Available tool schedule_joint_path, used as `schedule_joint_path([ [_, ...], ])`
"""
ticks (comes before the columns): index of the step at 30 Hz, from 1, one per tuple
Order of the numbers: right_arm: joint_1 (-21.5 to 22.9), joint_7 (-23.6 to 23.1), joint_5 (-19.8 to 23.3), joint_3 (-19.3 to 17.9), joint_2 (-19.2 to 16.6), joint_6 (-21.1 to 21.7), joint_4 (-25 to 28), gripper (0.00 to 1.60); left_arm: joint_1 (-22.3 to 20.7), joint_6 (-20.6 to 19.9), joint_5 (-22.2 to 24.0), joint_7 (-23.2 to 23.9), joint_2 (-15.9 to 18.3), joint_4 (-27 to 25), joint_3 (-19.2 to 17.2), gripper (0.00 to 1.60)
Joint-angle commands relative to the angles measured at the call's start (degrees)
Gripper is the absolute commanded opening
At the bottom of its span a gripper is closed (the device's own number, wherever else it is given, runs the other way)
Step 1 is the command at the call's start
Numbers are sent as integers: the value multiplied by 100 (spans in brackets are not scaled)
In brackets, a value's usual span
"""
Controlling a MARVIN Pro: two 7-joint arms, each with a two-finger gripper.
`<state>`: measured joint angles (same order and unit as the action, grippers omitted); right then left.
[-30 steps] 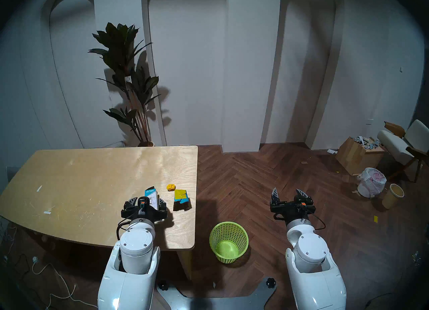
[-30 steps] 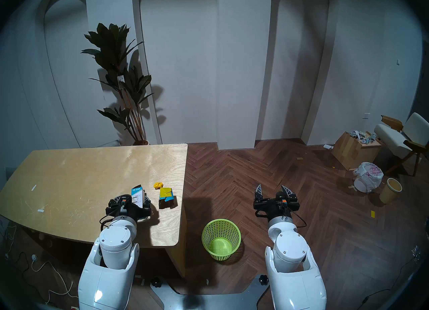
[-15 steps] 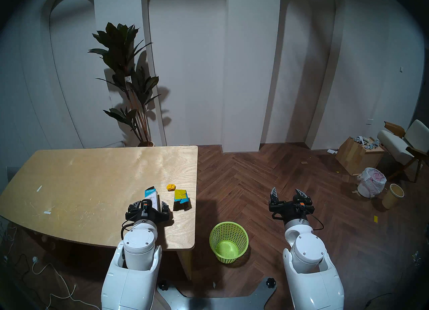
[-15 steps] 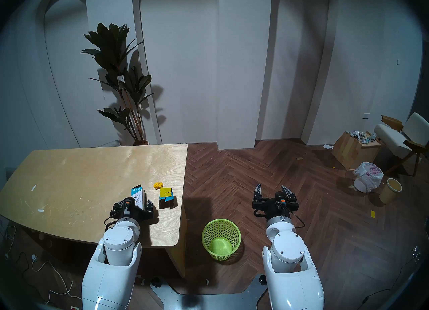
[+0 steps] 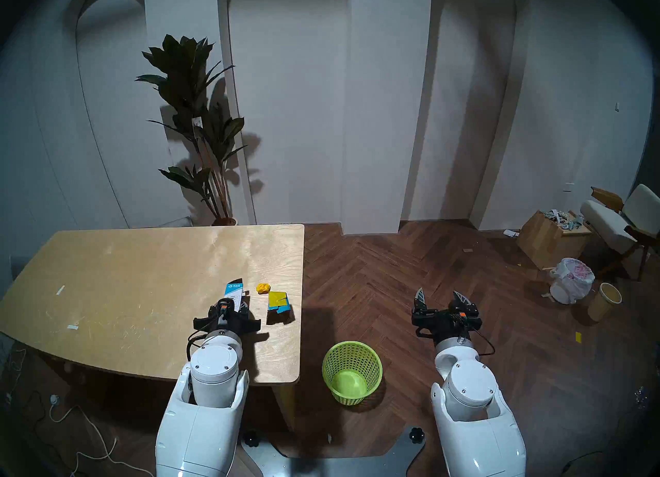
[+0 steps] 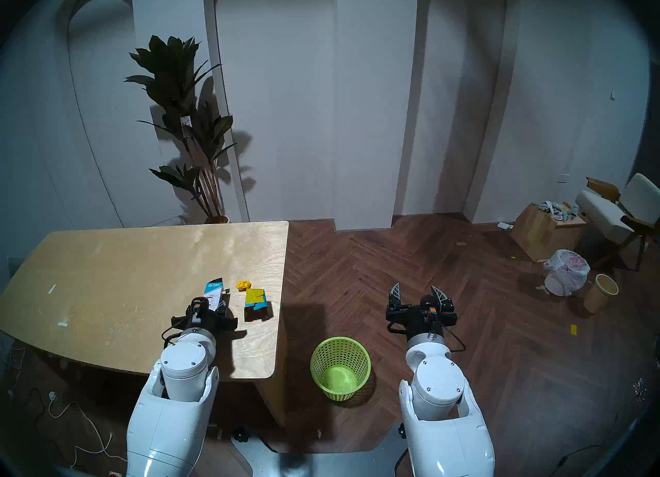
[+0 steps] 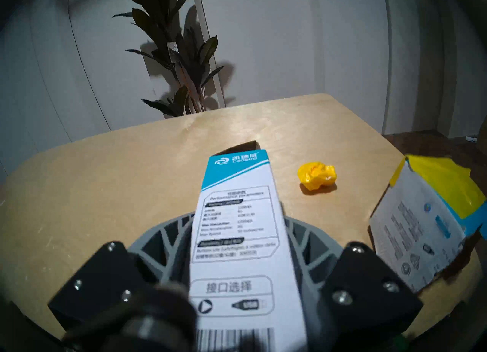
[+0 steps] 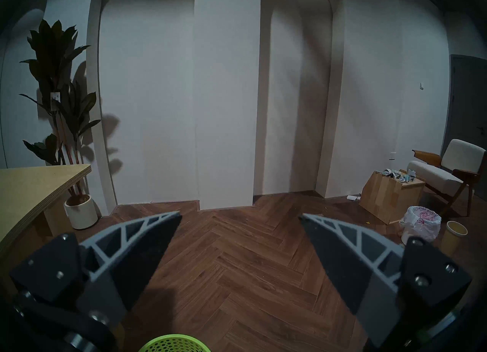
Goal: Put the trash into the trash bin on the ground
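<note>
My left gripper (image 5: pixel 234 305) is shut on the slim blue-and-white carton (image 5: pixel 234 290), gripping its lower part, and the carton sticks out forward over the wooden table (image 5: pixel 143 269). In the left wrist view the carton (image 7: pixel 237 225) fills the middle between the grey fingers (image 7: pixel 160 240). The crumpled yellow paper ball (image 5: pixel 263 288) and the crushed yellow-and-blue box (image 5: pixel 279 306) lie on the table just right of it. The lime-green mesh bin (image 5: pixel 351 371) stands on the floor right of the table. My right gripper (image 5: pixel 441 296) is open and empty, above the floor beyond the bin.
A white bin with a plastic bag (image 5: pixel 571 280), a beige bin (image 5: pixel 605 301), a wooden box (image 5: pixel 550 244) and a chair (image 5: pixel 621 222) stand at the far right. A potted plant (image 5: pixel 200 126) is behind the table. White tape strips (image 5: pixel 60 290) lie on the table's left. Cables lie on the floor at left.
My left gripper's fingers have closed in on the carton, and the carton's far end has moved up and slightly right. The right arm has drifted a little to the left.
</note>
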<state>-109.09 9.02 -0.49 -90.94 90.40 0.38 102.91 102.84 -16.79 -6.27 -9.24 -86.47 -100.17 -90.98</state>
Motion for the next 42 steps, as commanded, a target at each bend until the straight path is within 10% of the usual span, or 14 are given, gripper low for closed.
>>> schedule_joint_path([
  [1,131,100,29,-269,-80,-65,34,160,-503,58,-137,99,201,-446,89,0],
  [16,98,385,63,-1063,-332,-106,-254,160,-1335,-36,-207,685,-41,-404,1041,0],
  [42,97,531,96,-1134,-319,-202,-367,160,-2655,153,-432,1208,-773,1709,2010,0],
])
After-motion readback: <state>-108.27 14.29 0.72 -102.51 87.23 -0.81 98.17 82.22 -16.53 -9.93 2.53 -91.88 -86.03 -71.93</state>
